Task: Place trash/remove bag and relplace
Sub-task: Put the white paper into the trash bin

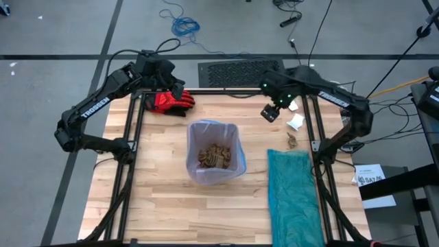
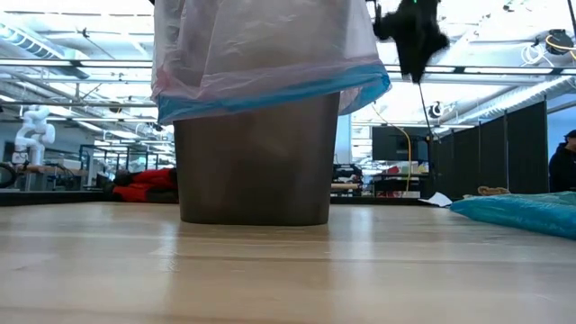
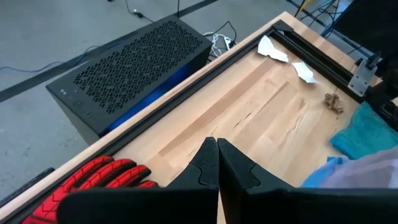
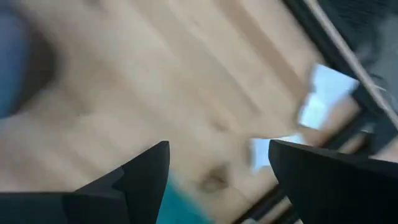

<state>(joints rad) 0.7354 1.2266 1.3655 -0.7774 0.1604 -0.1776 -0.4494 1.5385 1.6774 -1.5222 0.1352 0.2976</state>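
A grey bin stands mid-table, lined with the pale lilac bag, whose blue-edged rim is folded over the outside. Tan trash lumps lie inside it. Two white scraps and one tan lump lie on the wood at the far right. My right gripper hangs open above the table near these scraps, with nothing between its fingers. My left gripper is shut and empty, up over the far left by the red glove.
A teal plastic bag lies flat along the right side, from the tan lump to the near edge. The red glove rests at the far left edge. Black frame rails run along both sides. Bare wood lies left of and before the bin.
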